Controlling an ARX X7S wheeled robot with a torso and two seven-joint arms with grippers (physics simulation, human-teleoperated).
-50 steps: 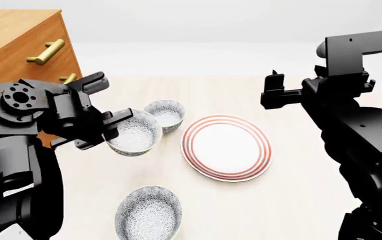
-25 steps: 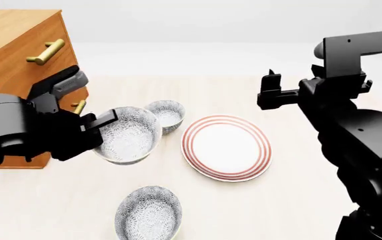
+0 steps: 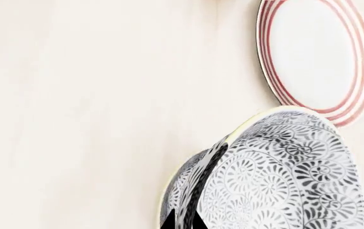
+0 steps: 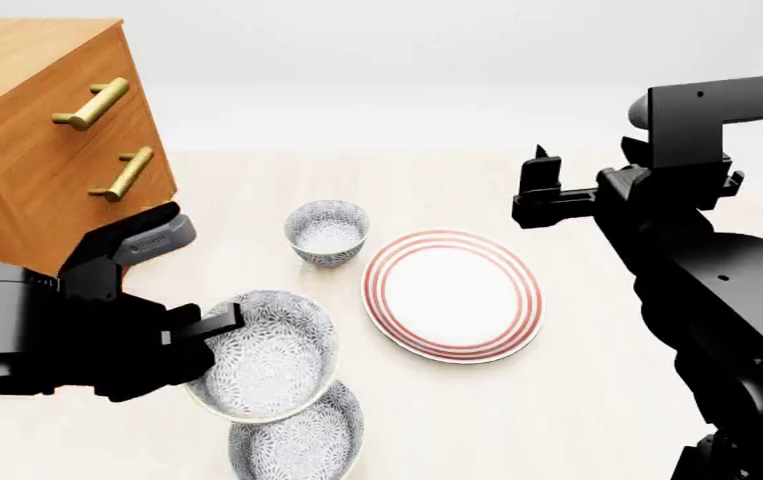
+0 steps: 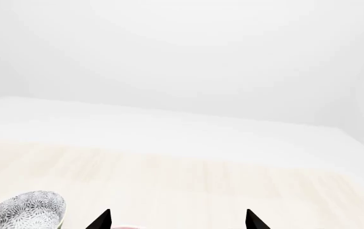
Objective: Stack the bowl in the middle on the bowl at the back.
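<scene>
While lifted clear of the pale wooden tabletop, hanging tilted above the front grey-and-white floral bowl.
Pinching the middle small round grey-and-white floral bowl by its near rim with the black left gripper, forearm lying low; risking a slip or clipping the front bowl; holding the black right gripper raised, fingers spread, empty; leaving the back floral bowl well apart.

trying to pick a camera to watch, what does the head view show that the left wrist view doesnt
Only the head view shows the wooden drawer cabinet, the back bowl, the left gripper gripping the middle bowl by its rim, and the right gripper, which holds nothing. Only the left wrist view shows that bowl's patterned inside close up. Both show the held bowl, the front bowl, the red-ringed plate and the pale tabletop.
</scene>
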